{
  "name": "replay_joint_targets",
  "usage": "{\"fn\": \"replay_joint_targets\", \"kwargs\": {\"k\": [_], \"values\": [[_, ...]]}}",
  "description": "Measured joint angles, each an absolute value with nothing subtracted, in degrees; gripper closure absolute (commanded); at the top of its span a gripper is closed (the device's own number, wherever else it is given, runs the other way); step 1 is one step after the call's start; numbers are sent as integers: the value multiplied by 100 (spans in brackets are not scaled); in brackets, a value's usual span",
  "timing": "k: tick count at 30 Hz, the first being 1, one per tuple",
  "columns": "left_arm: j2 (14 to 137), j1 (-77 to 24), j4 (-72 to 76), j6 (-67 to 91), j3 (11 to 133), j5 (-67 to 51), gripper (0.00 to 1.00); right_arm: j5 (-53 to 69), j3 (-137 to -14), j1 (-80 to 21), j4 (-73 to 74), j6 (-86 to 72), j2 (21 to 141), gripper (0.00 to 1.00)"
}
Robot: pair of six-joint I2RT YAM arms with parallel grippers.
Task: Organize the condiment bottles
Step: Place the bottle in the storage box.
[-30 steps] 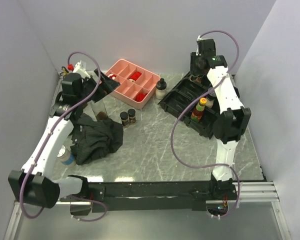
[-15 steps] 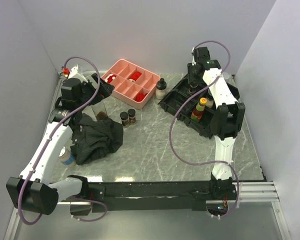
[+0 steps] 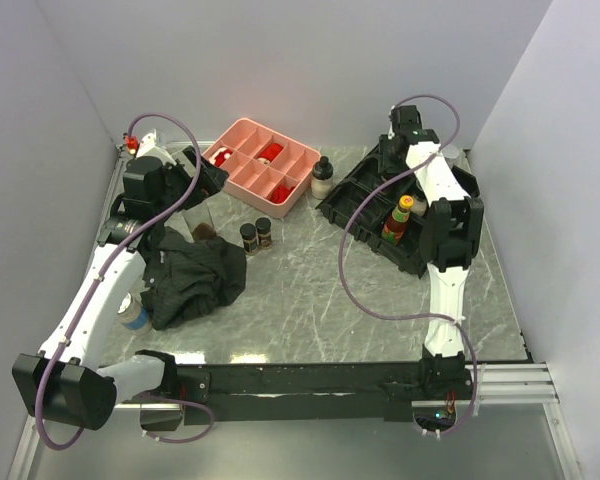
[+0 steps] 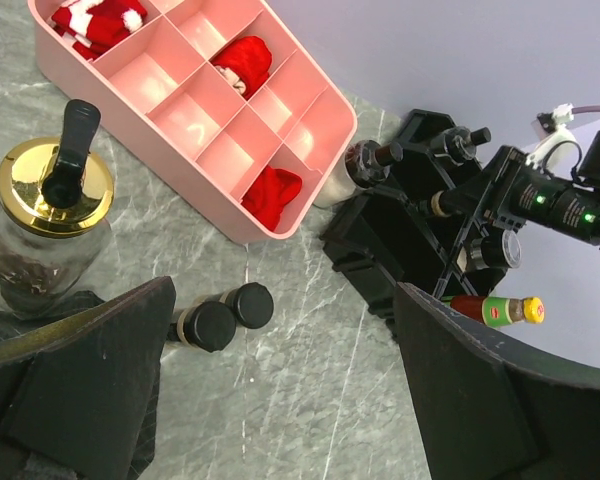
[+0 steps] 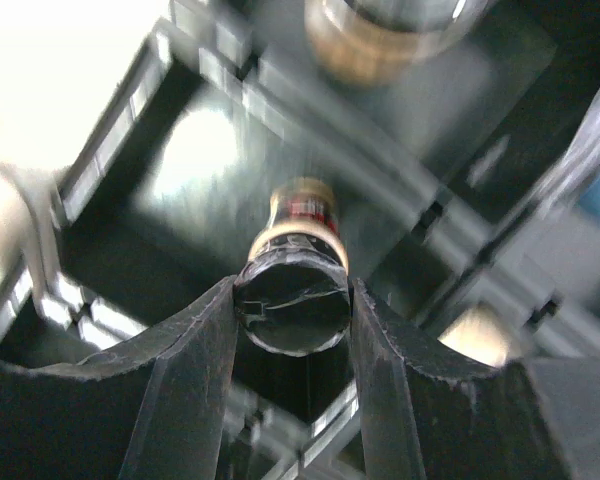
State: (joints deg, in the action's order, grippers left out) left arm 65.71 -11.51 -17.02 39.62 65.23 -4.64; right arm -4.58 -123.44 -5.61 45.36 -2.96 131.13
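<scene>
Trouble, if it comes, will start at the right gripper [image 5: 292,292], whose fingers are pinched on the black lid of a dark spice jar [image 5: 300,235] hanging over a slot of the black rack [image 3: 358,203]. We judge the hold to be on the lid alone, so the body could swing, catch a divider and tip. It could also knock the yellow-capped sauce bottle [image 3: 400,218] standing in the rack nearby.

The left gripper [image 4: 285,330] is spread wide and holds nothing. It hovers above the gold-lidded glass jar [image 4: 55,200], close to two black-lidded jars [image 4: 225,315] on the marble. A careless descent could topple any of them or snag the black cloth [image 3: 190,275].

Only the right wrist view shows the pinch itself, though it is blurred. In the top view the arm hides it, but that view shows where the loose bottles lie, including the pale black-capped one [image 3: 323,177] just beside the pink tray [image 3: 238,172]. The left wrist view shows the rack from the side, with several bottles in its slots.
</scene>
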Motion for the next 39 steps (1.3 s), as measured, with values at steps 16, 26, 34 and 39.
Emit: {"fn": "replay_joint_targets", "kwargs": {"k": [16, 26, 34, 39], "values": [[6571, -1151, -1702, 3962, 6523, -419, 4, -440, -12269, -445, 4042, -475, 13159, 42], [6545, -1151, -1702, 3962, 6523, -357, 4, -392, -12158, -445, 3992, -510, 13159, 22], [6484, -1151, -1699, 3957, 6519, -311, 3, -386, -12147, -445, 4060, -530, 13019, 20], [6366, -1168, -1699, 3872, 6497, -200, 4, -392, -11754, -469, 4132, -620, 12342, 18]]}}
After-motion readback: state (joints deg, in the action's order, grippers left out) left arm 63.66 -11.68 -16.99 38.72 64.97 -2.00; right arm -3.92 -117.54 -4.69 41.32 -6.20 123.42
